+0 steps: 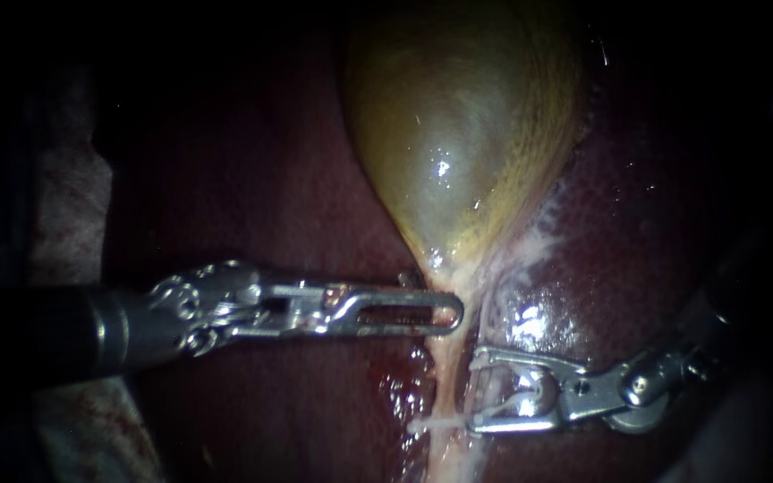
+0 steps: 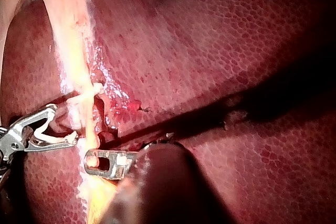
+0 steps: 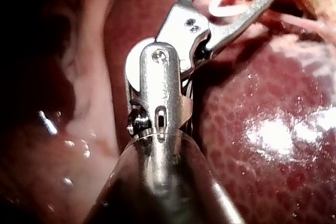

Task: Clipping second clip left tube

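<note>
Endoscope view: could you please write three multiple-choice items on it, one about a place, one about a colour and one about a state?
1. Where does the tip of the left instrument lie?
A. at the narrow lower end of the gallbladder
B. on the gallbladder's wide upper part
C. beside the right instrument's shaft

2. What colour is the clip carried by the right instrument?
A. blue
B. black
C. white

3. How do the right instrument's jaws stand?
A. together, holding nothing
B. apart, with the clip between them
C. hidden under tissue

Answers:
1 A: the tip meets the tissue just where the gallbladder tapers.
2 C: pale white legs show against the metal jaws.
3 B: a clear gap shows between the jaws, and the clip spans it, touching both.
</note>
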Controlling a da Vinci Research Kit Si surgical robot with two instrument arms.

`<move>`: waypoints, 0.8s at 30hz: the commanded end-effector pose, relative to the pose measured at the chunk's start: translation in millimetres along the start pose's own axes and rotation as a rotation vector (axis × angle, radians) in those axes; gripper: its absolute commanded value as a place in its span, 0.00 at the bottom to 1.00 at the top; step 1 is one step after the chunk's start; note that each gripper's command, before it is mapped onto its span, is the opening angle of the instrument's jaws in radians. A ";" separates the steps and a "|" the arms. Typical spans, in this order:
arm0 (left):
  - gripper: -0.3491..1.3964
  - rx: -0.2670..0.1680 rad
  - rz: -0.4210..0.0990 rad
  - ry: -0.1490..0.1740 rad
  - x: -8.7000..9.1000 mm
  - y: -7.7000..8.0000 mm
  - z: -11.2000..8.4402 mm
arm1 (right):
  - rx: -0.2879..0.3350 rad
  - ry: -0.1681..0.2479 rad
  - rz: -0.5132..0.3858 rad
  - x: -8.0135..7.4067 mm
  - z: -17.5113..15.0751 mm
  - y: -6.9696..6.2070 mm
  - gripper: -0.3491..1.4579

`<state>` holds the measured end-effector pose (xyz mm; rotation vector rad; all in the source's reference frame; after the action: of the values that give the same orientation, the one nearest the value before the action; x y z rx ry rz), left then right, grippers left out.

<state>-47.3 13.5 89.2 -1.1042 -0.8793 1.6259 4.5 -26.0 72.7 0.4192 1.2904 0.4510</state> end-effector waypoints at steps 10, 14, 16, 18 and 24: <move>0.00 0.001 -0.001 0.000 0.0 0.0 0.1 | -0.004 -0.004 0.059 -1.5 1.0 0.3 0.52; 0.00 0.001 -0.001 0.000 0.0 0.0 0.1 | -0.005 -0.009 0.072 -1.5 1.2 0.3 0.52; 0.00 0.001 -0.001 0.001 0.0 0.0 0.1 | -0.006 -0.011 0.078 -1.6 1.3 0.4 0.52; 0.00 0.001 -0.001 0.001 0.0 0.0 0.2 | -0.007 -0.011 0.083 -1.7 1.5 0.5 0.52; 0.00 0.001 -0.001 0.001 0.0 0.1 0.2 | -0.010 -0.023 0.111 -2.3 2.0 1.0 0.52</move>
<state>-47.6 13.5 89.2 -1.1032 -0.8780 1.6249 5.9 -26.5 75.6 0.4933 1.2427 0.5510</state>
